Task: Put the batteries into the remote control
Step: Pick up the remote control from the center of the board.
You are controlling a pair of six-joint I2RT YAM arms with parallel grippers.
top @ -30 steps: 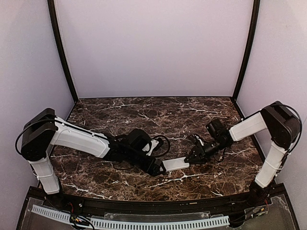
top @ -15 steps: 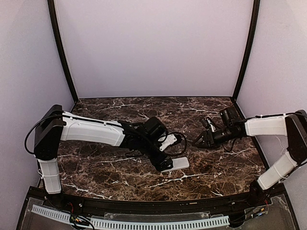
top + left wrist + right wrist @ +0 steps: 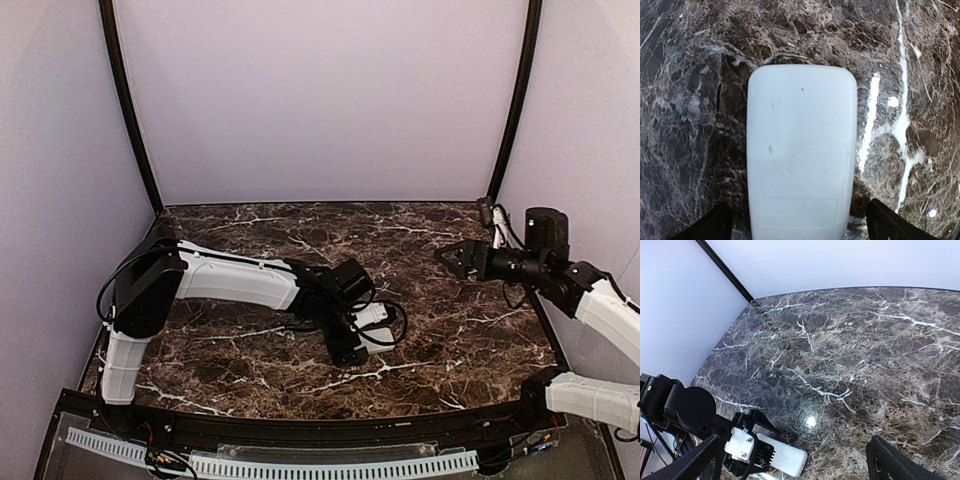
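The remote control (image 3: 801, 150) lies on the marble table with its plain white back up. My left gripper (image 3: 800, 227) hangs right over it, open, with a dark fingertip (image 3: 715, 225) on each side and a narrow gap to the casing. In the top view my left gripper (image 3: 352, 345) covers most of the remote. The right wrist view shows the remote control (image 3: 787, 456) sticking out from under the left wrist. My right gripper (image 3: 450, 253) is raised at the back right, open and holding nothing. The batteries are out of view.
Pale walls close in the dark marble table (image 3: 250, 235) on three sides, with black posts at the back left (image 3: 128, 110) and back right (image 3: 515, 100). A black rail (image 3: 300, 432) runs along the near edge. The left arm's cable (image 3: 392, 322) loops beside the wrist.
My right gripper has left the remote's right end, opened wide and pulled up and back to the right rear. My left arm has stretched rightward, so its gripper now sits over the remote.
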